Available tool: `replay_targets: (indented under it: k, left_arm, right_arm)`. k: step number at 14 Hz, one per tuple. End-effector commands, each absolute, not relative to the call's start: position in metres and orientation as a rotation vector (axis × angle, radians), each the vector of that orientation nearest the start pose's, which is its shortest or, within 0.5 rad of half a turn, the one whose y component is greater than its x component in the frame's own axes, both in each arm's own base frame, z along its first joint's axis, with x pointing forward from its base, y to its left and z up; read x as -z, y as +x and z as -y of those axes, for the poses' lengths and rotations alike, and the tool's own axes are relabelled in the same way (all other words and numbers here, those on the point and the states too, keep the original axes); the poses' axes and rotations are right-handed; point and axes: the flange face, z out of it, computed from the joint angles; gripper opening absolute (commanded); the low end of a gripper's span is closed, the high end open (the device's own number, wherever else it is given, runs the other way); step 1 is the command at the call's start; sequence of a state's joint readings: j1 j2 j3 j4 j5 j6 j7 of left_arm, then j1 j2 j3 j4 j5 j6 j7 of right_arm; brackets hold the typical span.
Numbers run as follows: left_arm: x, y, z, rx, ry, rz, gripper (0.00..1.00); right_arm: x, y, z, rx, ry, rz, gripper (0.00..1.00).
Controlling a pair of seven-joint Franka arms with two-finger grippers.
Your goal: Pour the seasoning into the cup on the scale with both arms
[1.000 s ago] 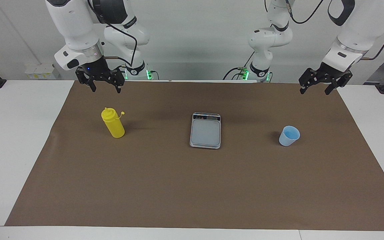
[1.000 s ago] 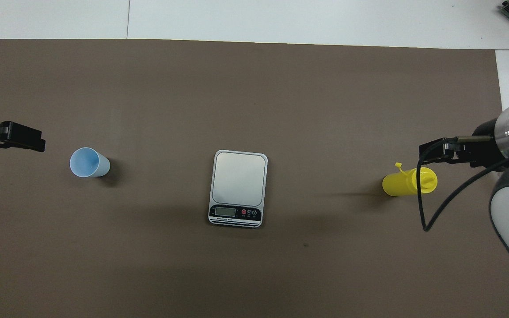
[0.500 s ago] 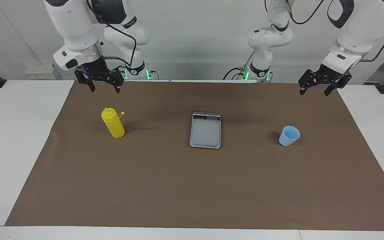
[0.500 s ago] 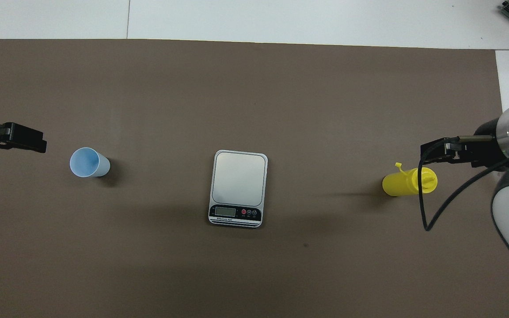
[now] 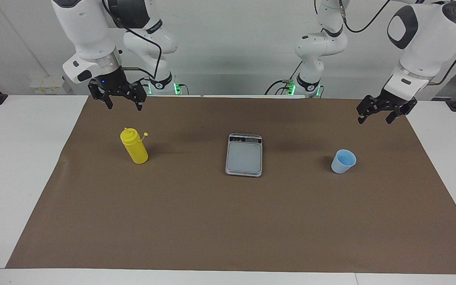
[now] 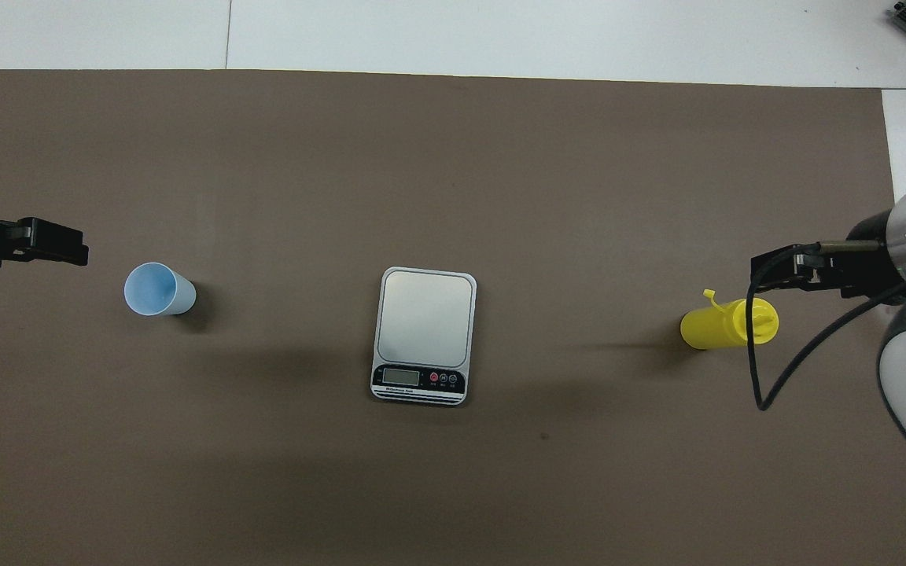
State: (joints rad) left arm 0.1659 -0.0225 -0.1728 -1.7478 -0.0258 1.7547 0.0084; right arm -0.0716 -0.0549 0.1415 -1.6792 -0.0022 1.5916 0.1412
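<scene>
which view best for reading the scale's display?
Overhead: the scale lies flat, with its display strip and buttons facing the camera. In the facing view the scale shows too, but its display is a thin foreshortened band.

Robot lab: paired arms [image 5: 89,35], bench

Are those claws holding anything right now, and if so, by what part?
Nothing is held. The left gripper and the right gripper both hang open in the air; bottle and cup stand untouched.

Bottle [image 5: 134,146], scale [image 5: 244,155], cup [image 5: 343,161] stand apart.
</scene>
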Motion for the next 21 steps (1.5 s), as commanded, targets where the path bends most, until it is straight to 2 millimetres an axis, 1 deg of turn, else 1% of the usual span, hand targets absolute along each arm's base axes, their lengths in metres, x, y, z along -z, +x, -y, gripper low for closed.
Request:
replay_targets:
  k: [1, 3, 4, 5, 6, 7, 8, 9, 11, 12, 14, 15, 16, 18, 20, 21]
  left_arm:
    - [-0.527, 0.554, -0.022, 0.104, -3.163, 0.048, 1.0]
    - [-0.492, 0.557, -0.027, 0.127, -3.164, 0.066, 1.0]
    - [-0.479, 0.556, -0.028, 0.135, -3.163, 0.071, 1.0]
    - [-0.464, 0.555, -0.029, 0.137, -3.163, 0.078, 1.0]
    - [-0.443, 0.552, -0.034, 0.138, -3.163, 0.104, 1.0]
    - [-0.426, 0.55, -0.033, 0.157, -3.162, 0.11, 1.0]
    - [-0.413, 0.547, -0.033, 0.179, -3.159, 0.112, 1.0]
    - [-0.406, 0.545, -0.033, 0.183, -3.159, 0.125, 1.0]
    - [-0.393, 0.543, -0.029, 0.182, -3.158, 0.248, 1.0]
    - [-0.388, 0.543, -0.025, 0.194, -3.158, 0.256, 1.0]
    - [-0.382, 0.541, -0.027, 0.208, -3.159, 0.303, 1.0]
    - [-0.372, 0.542, -0.026, 0.181, -3.165, 0.334, 1.0]
    - [-0.365, 0.544, -0.023, 0.19, -3.164, 0.37, 1.0]
    - [-0.351, 0.54, -0.02, 0.197, -3.165, 0.366, 1.0]
    - [-0.339, 0.54, -0.019, 0.178, -3.169, 0.368, 1.0]
    - [-0.338, 0.54, -0.019, 0.178, -3.169, 0.366, 0.81]
  right_arm:
    - [-0.606, 0.531, -0.036, -0.05, -3.134, -0.101, 1.0]
    - [-0.607, 0.531, -0.036, -0.043, -3.134, -0.098, 1.0]
    - [-0.607, 0.531, -0.038, -0.048, -3.135, -0.091, 1.0]
    - [-0.607, 0.531, -0.037, -0.045, -3.134, -0.093, 1.0]
    - [-0.607, 0.531, -0.036, -0.048, -3.135, -0.096, 1.0]
    - [-0.607, 0.531, -0.036, -0.048, -3.134, -0.098, 1.0]
    - [-0.606, 0.531, -0.036, -0.05, -3.134, -0.098, 1.0]
    - [-0.607, 0.531, -0.036, -0.048, -3.135, -0.096, 1.0]
    - [-0.606, 0.531, -0.036, -0.05, -3.134, -0.101, 1.0]
    - [-0.607, 0.531, -0.036, -0.048, -3.134, -0.098, 1.0]
    - [-0.607, 0.531, -0.036, -0.048, -3.134, -0.098, 1.0]
    - [-0.607, 0.531, -0.036, -0.048, -3.134, -0.101, 1.0]
    - [-0.607, 0.531, -0.036, -0.048, -3.134, -0.098, 1.0]
    - [-0.607, 0.531, -0.036, -0.048, -3.134, -0.098, 1.0]
    - [-0.607, 0.531, -0.036, -0.048, -3.134, -0.098, 1.0]
    - [-0.607, 0.531, -0.036, -0.048, -3.134, -0.098, 1.0]
